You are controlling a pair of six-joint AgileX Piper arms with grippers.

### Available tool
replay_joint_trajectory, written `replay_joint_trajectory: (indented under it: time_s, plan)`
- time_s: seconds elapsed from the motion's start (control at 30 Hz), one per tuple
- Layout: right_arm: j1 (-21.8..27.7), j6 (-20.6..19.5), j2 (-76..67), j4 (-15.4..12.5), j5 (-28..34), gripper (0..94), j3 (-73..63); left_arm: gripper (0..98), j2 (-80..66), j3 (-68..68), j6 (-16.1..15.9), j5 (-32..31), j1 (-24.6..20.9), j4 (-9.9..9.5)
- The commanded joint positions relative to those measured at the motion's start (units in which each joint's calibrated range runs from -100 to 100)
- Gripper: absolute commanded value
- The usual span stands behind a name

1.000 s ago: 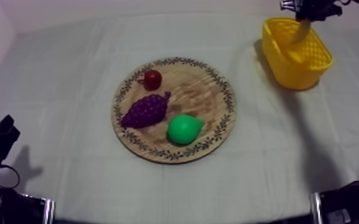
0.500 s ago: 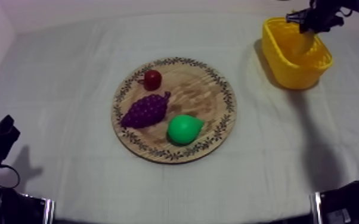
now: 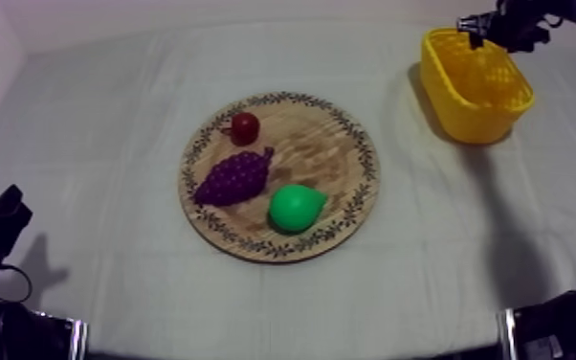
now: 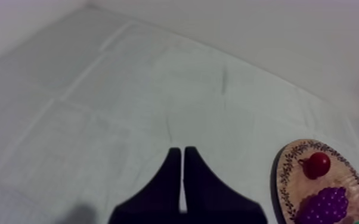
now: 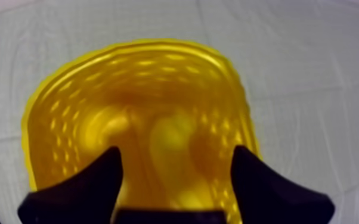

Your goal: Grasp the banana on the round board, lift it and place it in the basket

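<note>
While its two black fingers stand wide apart with nothing between them, the right gripper (image 5: 176, 154) hangs directly over the yellow basket (image 5: 135, 49) and holds nothing. Just below the fingers, inside the basket, lies the banana (image 5: 169, 138), a pale yellow shape on the basket floor; its exact pose I cannot tell. In the top view this gripper (image 3: 490, 26) is above the far rim of the basket (image 3: 476, 117), which stands near the far right corner of the table (image 3: 110, 115). Well apart from the basket, in the middle of the table, lies the round wooden board (image 3: 319, 153). It carries a small red fruit (image 3: 245, 126) near its far edge, a bunch of grapes (image 3: 234, 178) on its left part and a green pear (image 3: 297, 207) near its front edge. At the near left corner of the table rests the left gripper (image 4: 182, 150), its fingers pressed together as a narrow wedge, with nothing in them.
</note>
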Motion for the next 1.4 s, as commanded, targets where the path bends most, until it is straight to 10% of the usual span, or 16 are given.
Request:
replay_joint_trajectory:
  time_s: [0.0, 0.2, 0.53, 1.13, 1.37]
  plan:
    - [0.41, -1.54, -3.51, 0.72, -2.73, 40.0, 4.01, 0.1, -0.05, -0.01, 0.00, -0.01, 0.02, 0.03]
    - [2.28, -7.86, -16.70, 3.76, -15.64, 10.8, 18.79, 0.1, -0.05, -0.01, -0.01, -0.01, 0.02, 0.03]
    - [4.87, -10.04, -45.05, 1.40, -28.75, 3.8, 43.83, 0.1, -0.05, -0.01, 0.02, -0.01, 0.02, 0.03]
    - [1.40, 12.08, -95.39, -21.07, -29.78, 3.1, 85.04, 0.1, -0.05, -0.01, 0.00, -0.01, 0.02, 0.03]
    - [-0.74, 18.66, -107.15, -28.31, -15.79, 1.0, 86.59, 0.1, -0.05, -0.01, 0.00, -0.01, 0.02, 0.03]
